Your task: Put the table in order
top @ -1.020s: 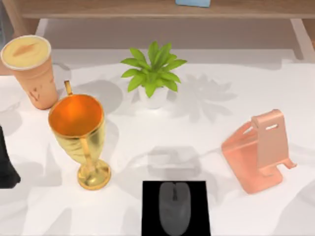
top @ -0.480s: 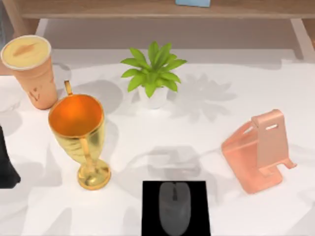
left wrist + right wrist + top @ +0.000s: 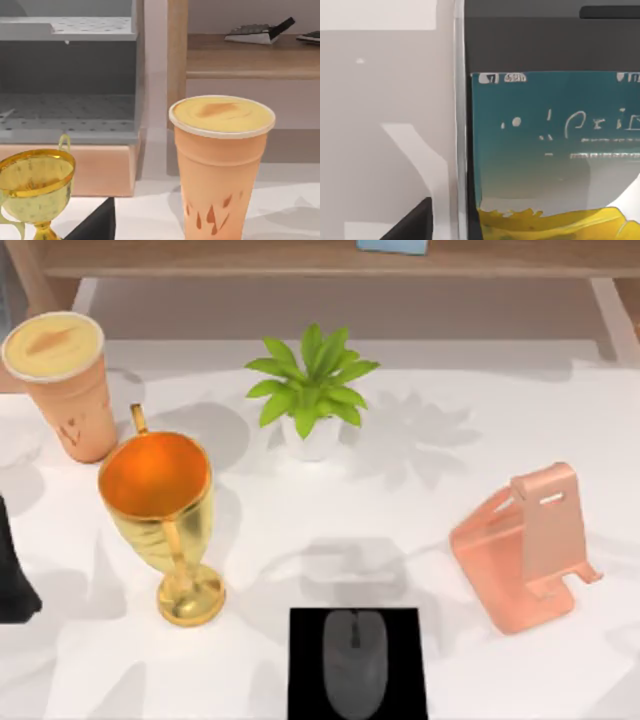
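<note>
Table | goblet beside cup (plant behind) | grip state: unclear

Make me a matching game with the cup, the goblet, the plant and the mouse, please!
Things:
1. cup
2. goblet
3. plant
4. mouse

Clues:
A. lying on a black mat
B. shiny gold, orange inside
C. green leaves in a white pot
D. orange, standing at the table's far left corner

Pairs: 1-D, 2-B, 3-C, 4-A
</note>
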You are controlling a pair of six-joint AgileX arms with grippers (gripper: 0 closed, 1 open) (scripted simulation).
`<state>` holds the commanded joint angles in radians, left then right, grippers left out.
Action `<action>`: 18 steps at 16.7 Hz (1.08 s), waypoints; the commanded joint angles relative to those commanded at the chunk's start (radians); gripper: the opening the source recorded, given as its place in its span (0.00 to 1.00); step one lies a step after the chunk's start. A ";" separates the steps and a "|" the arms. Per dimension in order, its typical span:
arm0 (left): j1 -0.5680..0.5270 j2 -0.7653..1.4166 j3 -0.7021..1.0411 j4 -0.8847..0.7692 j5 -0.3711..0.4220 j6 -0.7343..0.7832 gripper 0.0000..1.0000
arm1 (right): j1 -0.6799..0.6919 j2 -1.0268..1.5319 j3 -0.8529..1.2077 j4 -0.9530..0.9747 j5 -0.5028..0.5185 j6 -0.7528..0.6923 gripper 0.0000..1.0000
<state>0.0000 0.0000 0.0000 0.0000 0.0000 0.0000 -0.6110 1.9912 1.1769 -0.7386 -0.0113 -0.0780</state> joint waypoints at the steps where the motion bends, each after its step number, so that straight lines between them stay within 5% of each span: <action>1: 0.000 0.000 0.000 0.000 0.000 0.000 1.00 | 0.000 0.000 0.000 0.000 0.000 0.000 0.77; 11: 0.000 0.000 0.000 0.000 0.000 0.000 1.00 | 0.000 0.000 0.000 0.000 0.000 0.000 0.02; 18: 0.000 0.000 0.000 0.000 0.000 0.000 1.00 | 0.000 0.000 0.000 0.000 0.000 0.000 0.00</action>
<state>0.0000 0.0000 0.0000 0.0000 0.0000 0.0000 -0.6110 1.9912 1.1769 -0.7386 -0.0113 -0.0780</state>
